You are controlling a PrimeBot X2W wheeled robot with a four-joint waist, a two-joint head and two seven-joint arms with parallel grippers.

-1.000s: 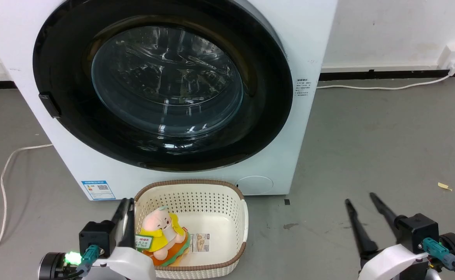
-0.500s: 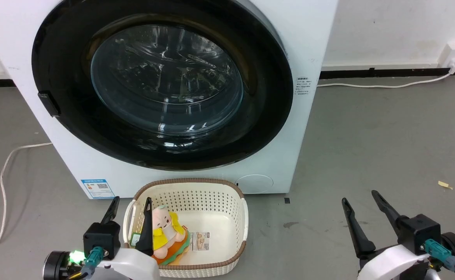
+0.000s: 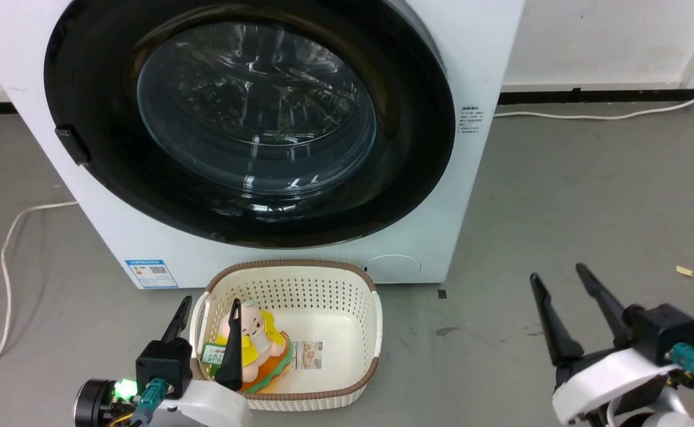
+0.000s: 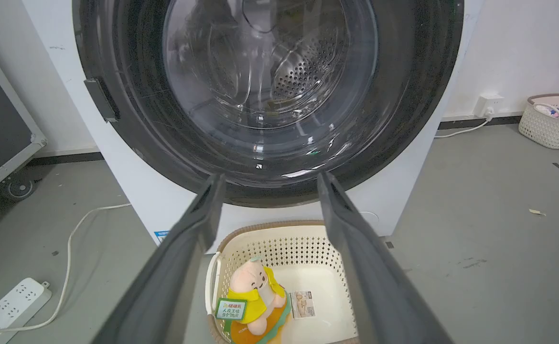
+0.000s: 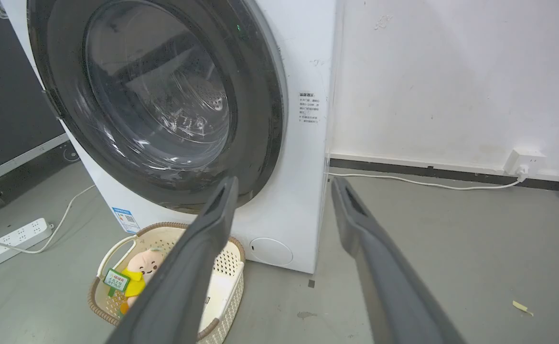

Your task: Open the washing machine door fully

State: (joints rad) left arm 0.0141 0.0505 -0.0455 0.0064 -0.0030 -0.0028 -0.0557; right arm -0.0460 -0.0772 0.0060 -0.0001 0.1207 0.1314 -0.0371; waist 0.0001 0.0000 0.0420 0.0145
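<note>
The washing machine stands white and square in front of me. Its door lies shut against the front: a wide glossy black rim around a bulging glass bowl. The small black handle tab sits on the rim's left side. My left gripper is open and low, over the near left of a basket, well below the door. In the left wrist view the left gripper points at the door's lower rim. My right gripper is open over bare floor at the right, with nothing between its fingers.
A cream perforated basket holding a plush toy sits on the floor right under the door. A white cable and a power strip lie at the left. A second basket stands by the far right wall.
My left gripper has gone from shut to open and has sunk slightly beside the basket. The right gripper has risen slightly. The head camera has shifted a little.
</note>
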